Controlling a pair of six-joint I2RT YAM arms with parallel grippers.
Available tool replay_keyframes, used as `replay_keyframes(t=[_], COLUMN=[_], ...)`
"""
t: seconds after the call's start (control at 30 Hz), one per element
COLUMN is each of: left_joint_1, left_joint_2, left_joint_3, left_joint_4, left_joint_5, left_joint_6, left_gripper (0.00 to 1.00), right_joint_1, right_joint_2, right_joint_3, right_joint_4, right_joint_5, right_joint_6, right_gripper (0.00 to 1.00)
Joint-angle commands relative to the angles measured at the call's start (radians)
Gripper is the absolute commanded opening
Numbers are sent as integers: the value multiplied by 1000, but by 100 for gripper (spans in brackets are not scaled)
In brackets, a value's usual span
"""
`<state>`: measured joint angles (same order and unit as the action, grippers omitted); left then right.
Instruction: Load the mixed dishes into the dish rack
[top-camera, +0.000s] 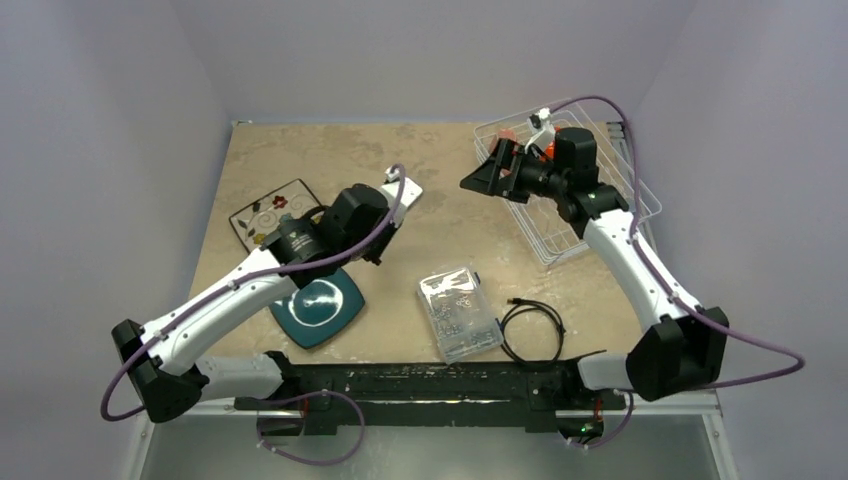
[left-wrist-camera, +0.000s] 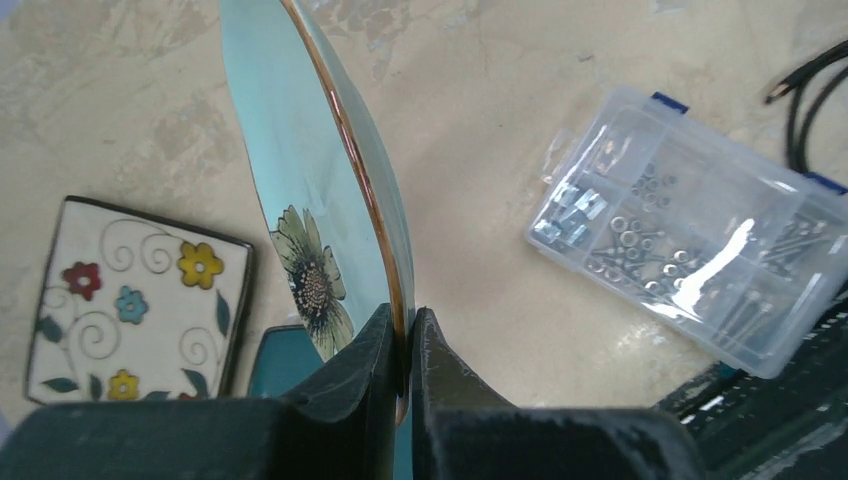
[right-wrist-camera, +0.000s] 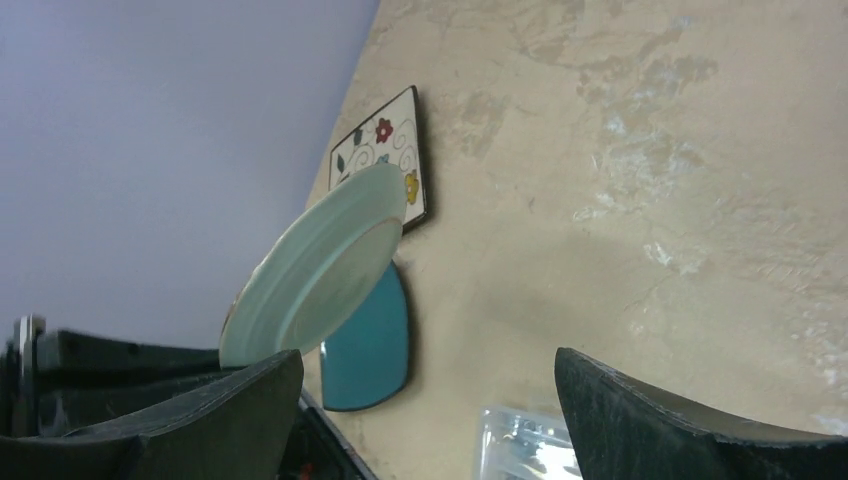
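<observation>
My left gripper (top-camera: 392, 205) is shut on the rim of the pale green flowered plate (left-wrist-camera: 320, 200) and holds it on edge above the table; the grip shows in the left wrist view (left-wrist-camera: 405, 335). The dark teal square plate (top-camera: 320, 305) and the white floral square plate (top-camera: 270, 212) lie flat below it on the left. My right gripper (top-camera: 483, 170) is open and empty, held in the air just left of the white wire dish rack (top-camera: 565, 248). Orange (top-camera: 548, 150) and pink (top-camera: 508, 133) pieces show in the rack behind the right arm. The grey mug is hidden.
A clear plastic box of small parts (top-camera: 458, 312) lies near the front middle, with a coiled black cable (top-camera: 530, 330) to its right. The right wrist view shows the green plate (right-wrist-camera: 310, 275), the teal plate (right-wrist-camera: 370, 340) and the floral plate (right-wrist-camera: 385, 160). Walls close in the table.
</observation>
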<state>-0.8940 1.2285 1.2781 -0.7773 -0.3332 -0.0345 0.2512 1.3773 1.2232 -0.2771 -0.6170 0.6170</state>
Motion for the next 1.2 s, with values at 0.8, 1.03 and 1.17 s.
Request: replay_keyframes(t=[0.8, 1.03, 1.17], left_joint_1=[324, 324, 323], left_joint_2=[-119, -97, -86], left_joint_3=[-34, -42, -42], left_joint_4=[282, 297, 286], left_joint_5=[1229, 1331, 1349], left_joint_6=[-110, -115, -106], left_gripper=[0, 0, 0], right_joint_1=[44, 167, 232], right_joint_2=[-239, -142, -36], right_joint_3=[-55, 38, 156], right_joint_4=[45, -144, -342], right_joint_5=[-374, -422, -547], right_joint_6=[-664, -923, -1042], right_gripper=[99, 98, 95])
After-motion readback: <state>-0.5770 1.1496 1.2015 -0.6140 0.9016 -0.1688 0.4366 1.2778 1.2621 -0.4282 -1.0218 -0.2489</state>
